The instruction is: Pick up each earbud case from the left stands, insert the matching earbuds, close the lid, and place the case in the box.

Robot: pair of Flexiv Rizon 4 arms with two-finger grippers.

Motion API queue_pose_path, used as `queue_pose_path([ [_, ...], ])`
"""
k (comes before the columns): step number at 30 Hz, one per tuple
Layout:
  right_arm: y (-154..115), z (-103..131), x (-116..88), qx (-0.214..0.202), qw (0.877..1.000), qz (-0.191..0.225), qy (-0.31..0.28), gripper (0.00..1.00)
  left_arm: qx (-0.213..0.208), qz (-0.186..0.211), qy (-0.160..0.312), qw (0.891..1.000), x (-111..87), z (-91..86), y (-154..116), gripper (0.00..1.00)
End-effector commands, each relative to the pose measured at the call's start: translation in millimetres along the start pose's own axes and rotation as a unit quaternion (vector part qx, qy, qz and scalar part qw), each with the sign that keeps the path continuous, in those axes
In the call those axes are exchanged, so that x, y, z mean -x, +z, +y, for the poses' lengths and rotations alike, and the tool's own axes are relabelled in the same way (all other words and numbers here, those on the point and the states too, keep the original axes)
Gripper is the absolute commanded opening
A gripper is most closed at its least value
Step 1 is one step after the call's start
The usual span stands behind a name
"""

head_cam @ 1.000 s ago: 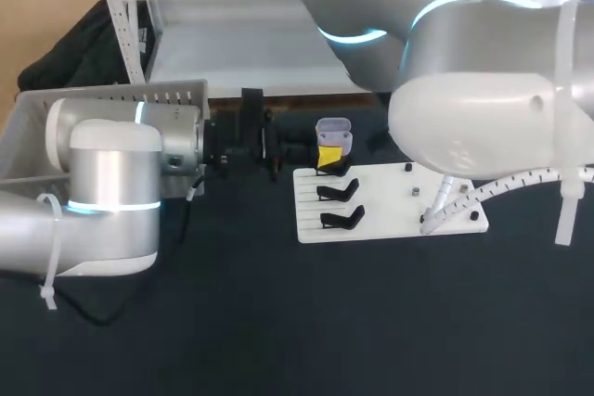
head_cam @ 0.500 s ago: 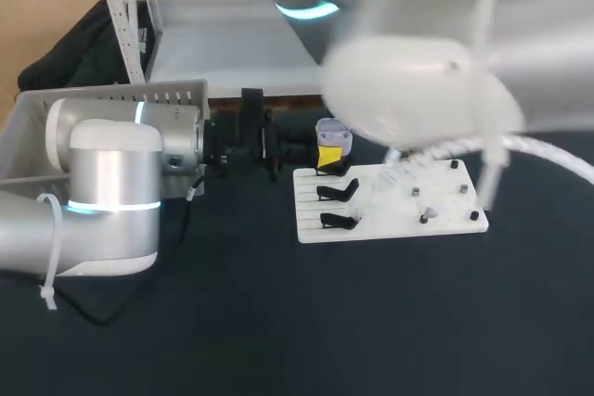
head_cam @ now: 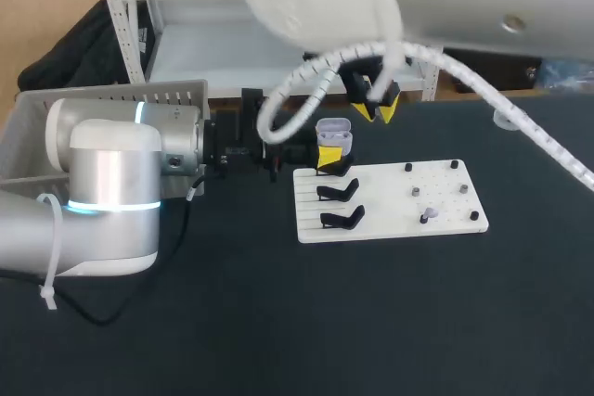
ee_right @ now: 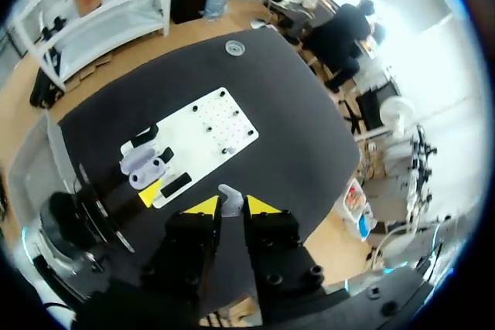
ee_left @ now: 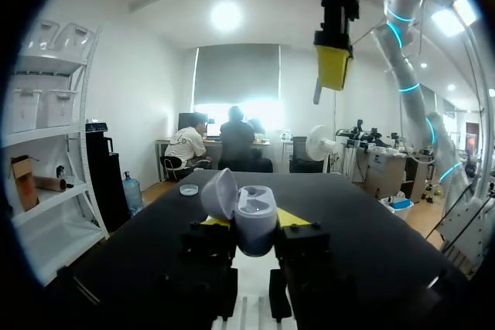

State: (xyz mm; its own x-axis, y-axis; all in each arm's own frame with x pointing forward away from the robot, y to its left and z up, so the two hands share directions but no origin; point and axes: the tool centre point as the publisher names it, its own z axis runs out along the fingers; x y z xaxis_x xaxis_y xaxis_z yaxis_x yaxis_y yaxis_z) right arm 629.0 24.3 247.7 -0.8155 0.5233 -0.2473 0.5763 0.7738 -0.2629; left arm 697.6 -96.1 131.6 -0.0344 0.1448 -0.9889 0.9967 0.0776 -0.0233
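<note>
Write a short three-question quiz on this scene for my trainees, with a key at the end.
1. True or false: the earbud case between the fingers of the left gripper has its lid shut.
2. What is the right gripper holding? A) a white earbud B) a black stand C) nothing
3. Fill in: in the head view, the grey box sits on the robot's ____ side.

Key: 1 false, the lid stands open; 2 A; 3 left.
</note>
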Motion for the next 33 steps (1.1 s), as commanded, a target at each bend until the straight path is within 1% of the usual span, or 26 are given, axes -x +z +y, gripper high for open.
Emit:
queue_pose_path([
  [1, -2.9, 3.0, 3.2, 0.021, 0.986, 0.074, 0.151, 0.0, 0.001, -0.002, 0.001, 1.0, -0.9, -0.4, 0.1, 0.0],
  [10, -2.9, 3.0, 3.2, 0.021, 0.986, 0.074, 0.151, 0.0, 0.001, -0.002, 0.001, 1.0, -0.9, -0.4, 0.1, 0.0],
  [11, -1.8, 6.3, 0.8, 0.032, 0.984, 0.084, 0.151, 0.0, 0.001, -0.002, 0.001, 1.0, -0.9, -0.4, 0.1, 0.0],
  [12, -1.3, 9.4, 0.4, 0.045, 0.983, 0.076, 0.162, 0.0, 0.001, -0.002, 0.001, 1.0, -0.9, -0.4, 0.1, 0.0],
  [15, -1.7, 17.6, 1.2, 0.064, 0.982, 0.063, 0.163, 0.0, 0.001, -0.002, 0.001, 1.0, -0.9, -0.4, 0.1, 0.0],
  [16, -1.2, 20.5, 1.3, 0.066, 0.983, 0.07, 0.154, 0.0, 0.001, -0.002, 0.001, 1.0, -0.9, -0.4, 0.1, 0.0],
  [18, -0.5, 26.4, 1.5, 0.062, 0.986, 0.064, 0.143, 0.0, 0.001, -0.002, 0.001, 1.0, -0.9, -0.4, 0.1, 0.0],
  [20, 0.6, 32.7, 1.6, 0.061, 0.987, 0.07, 0.134, 0.0, 0.001, -0.002, 0.001, 1.0, -0.9, -0.4, 0.1, 0.0],
  [24, 5.4, 45.6, 1.7, 0.056, 0.989, 0.061, 0.119, 0.0, 0.001, -0.002, 0.001, 1.0, -0.9, -0.4, 0.1, 0.0],
  [33, 11.2, 66.5, 7.6, 0.068, 0.987, 0.066, 0.128, 0.0, 0.001, -0.002, 0.001, 1.0, -0.9, -0.4, 0.1, 0.0],
])
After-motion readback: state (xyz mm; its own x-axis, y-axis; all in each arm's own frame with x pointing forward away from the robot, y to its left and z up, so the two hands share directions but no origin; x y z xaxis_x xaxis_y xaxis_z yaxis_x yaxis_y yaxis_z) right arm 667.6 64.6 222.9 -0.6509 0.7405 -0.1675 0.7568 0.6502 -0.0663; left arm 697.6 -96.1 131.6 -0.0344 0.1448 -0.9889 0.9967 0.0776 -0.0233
